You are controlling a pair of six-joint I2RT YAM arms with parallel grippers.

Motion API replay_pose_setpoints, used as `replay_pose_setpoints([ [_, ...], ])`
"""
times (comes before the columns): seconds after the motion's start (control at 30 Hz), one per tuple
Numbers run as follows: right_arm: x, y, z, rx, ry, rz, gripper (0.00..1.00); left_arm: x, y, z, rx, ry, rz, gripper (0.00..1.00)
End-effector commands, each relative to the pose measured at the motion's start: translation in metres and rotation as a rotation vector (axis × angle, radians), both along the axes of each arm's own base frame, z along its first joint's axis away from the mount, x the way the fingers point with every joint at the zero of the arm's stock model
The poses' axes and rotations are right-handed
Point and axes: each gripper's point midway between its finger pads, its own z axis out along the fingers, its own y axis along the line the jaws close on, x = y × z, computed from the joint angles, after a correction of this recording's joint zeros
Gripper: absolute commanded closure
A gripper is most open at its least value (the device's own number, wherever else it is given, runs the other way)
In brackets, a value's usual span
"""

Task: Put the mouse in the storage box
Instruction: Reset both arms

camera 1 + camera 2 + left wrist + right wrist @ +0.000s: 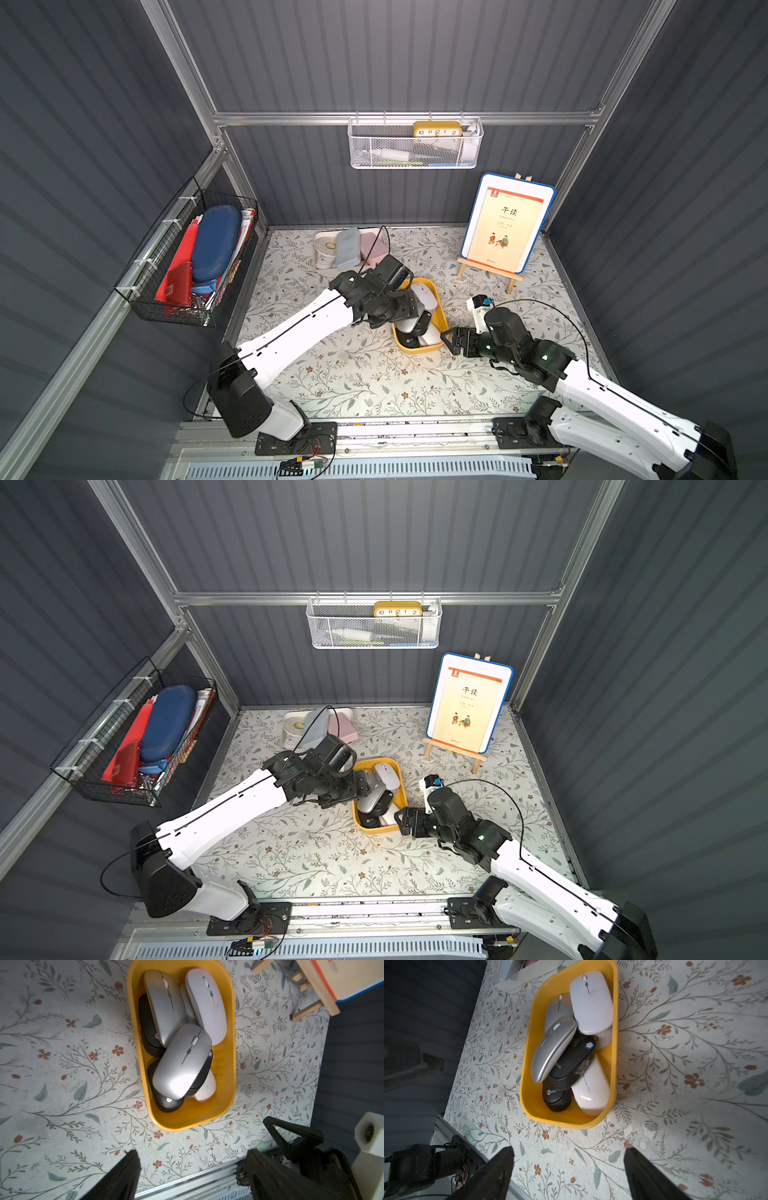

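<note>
The storage box [415, 350] [376, 830] is a shallow yellow bin on the flowered table top, holding several mice in silver, white and black. A silver mouse [182, 1061] [552, 1051] lies loose on top of the pile, tilted across a black one. My left gripper [192, 1153] [420, 326] hangs over the box with its jaws wide open and nothing between them. My right gripper [569, 1150] [451, 340] is open and empty too. It hangs well above the table beside the box's near right corner, apart from the rim [566, 1120].
A white tray [324, 262] with a tape roll and cases stands at the back. A book on a wooden easel [505, 228] stands back right. A white mesh basket [415, 145] hangs on the back wall, a black wire basket [187, 262] on the left wall.
</note>
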Motion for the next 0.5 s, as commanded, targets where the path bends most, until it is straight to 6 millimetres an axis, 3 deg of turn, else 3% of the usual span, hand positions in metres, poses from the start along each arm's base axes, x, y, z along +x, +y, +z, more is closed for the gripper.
replay_pose_setpoints([
  [0.0,0.019,-0.021,0.023,-0.072,-0.094,-0.111,0.13,0.029,0.026,0.019,0.132,-0.185,0.074,0.01],
  [0.07,0.033,-0.048,0.046,-0.154,-0.189,-0.238,0.14,0.042,0.034,0.034,0.178,-0.275,0.091,0.00],
  [0.2,0.057,-0.102,0.118,-0.354,-0.458,-0.472,0.10,0.068,0.054,0.060,0.284,-0.453,0.139,0.01],
  [0.23,0.063,-0.111,0.131,-0.426,-0.508,-0.507,0.02,0.082,0.055,0.072,0.310,-0.534,0.133,0.01],
  [0.27,0.069,-0.119,0.142,-0.464,-0.543,-0.574,0.01,0.089,0.066,0.077,0.360,-0.559,0.169,0.01],
  [0.37,0.088,-0.138,0.149,-0.546,-0.630,-0.765,0.01,0.107,0.098,0.100,0.502,-0.713,0.272,0.01],
  [0.4,0.096,-0.134,0.147,-0.599,-0.655,-0.726,0.01,0.113,0.100,0.106,0.467,-0.741,0.243,0.01],
  [0.47,0.108,-0.130,0.134,-0.719,-0.641,-0.667,0.01,0.129,0.093,0.109,0.177,-0.763,0.029,0.00],
])
